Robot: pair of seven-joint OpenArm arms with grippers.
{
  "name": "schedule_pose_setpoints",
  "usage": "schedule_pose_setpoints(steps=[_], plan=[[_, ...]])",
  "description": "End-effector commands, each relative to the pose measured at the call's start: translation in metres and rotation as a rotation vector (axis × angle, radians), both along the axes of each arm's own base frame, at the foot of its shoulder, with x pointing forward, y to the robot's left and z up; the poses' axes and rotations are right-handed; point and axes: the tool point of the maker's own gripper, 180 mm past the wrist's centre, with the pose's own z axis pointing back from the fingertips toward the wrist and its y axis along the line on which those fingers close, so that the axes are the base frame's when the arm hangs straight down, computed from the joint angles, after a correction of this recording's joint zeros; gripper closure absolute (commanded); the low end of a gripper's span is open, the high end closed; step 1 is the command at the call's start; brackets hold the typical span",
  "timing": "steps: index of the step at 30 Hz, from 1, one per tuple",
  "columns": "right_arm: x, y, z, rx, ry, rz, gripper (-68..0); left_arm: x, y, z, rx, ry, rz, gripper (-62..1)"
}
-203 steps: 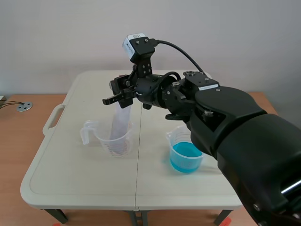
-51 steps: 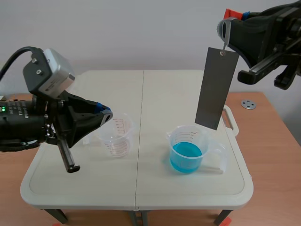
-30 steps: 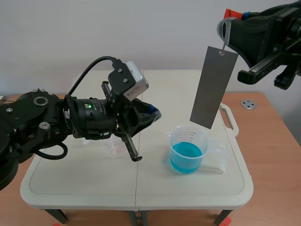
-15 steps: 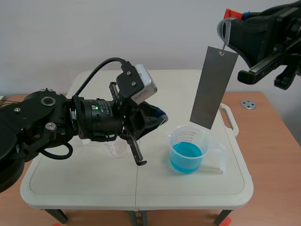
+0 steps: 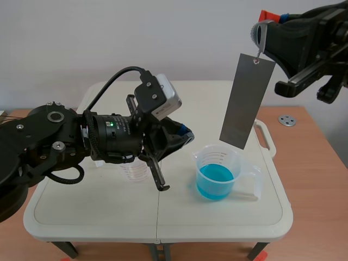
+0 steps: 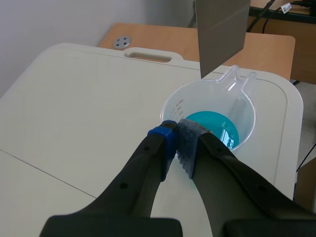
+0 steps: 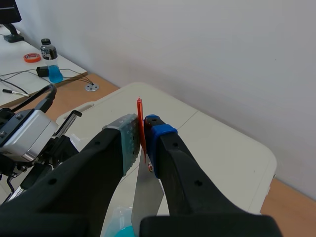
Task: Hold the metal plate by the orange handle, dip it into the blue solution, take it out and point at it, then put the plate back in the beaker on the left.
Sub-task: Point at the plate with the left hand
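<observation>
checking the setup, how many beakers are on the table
2: the blue solution beaker just below the hanging metal plate, and the clear beaker, mostly hidden behind the left arm.

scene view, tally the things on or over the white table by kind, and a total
Beakers: 2, the beaker with blue solution and the empty beaker
Metal plates: 1, the metal plate, hanging above the blue one
Total: 3
</observation>
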Motion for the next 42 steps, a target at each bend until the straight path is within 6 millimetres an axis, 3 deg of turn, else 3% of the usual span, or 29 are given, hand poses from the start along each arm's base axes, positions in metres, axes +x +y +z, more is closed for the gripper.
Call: schedule_pose_setpoints(steps=[1,6,16,22,30,35,42], plan=[[-0.002,0.003,0.013,0.02,-0.046,0.018,-1.3,0.001,-0.006,0.011,-0.028,-0.023,-0.011,-2.3],[-0.002,0.003,0.014,0.021,-0.047,0.018,-1.3,-0.001,0.009,0.0,0.008,-0.014,0.003,-2.3],[-0.002,0.003,0.014,0.022,-0.047,0.019,-1.3,-0.014,0.086,0.012,-0.025,0.002,0.141,-2.3],[-0.002,0.003,0.014,0.022,-0.047,0.019,-1.3,-0.043,0.135,0.01,0.03,0.008,0.184,-2.3],[-0.001,0.002,0.012,0.031,-0.043,0.017,-1.3,-0.086,0.194,-0.013,0.106,0.109,0.299,-2.3],[0.004,-0.002,0.004,0.067,-0.028,0.008,-1.3,-0.114,0.219,-0.021,0.115,0.154,0.365,-2.3],[0.008,-0.006,-0.004,0.096,-0.015,-0.001,-1.3,-0.156,0.238,-0.034,0.136,0.258,0.408,-2.3]])
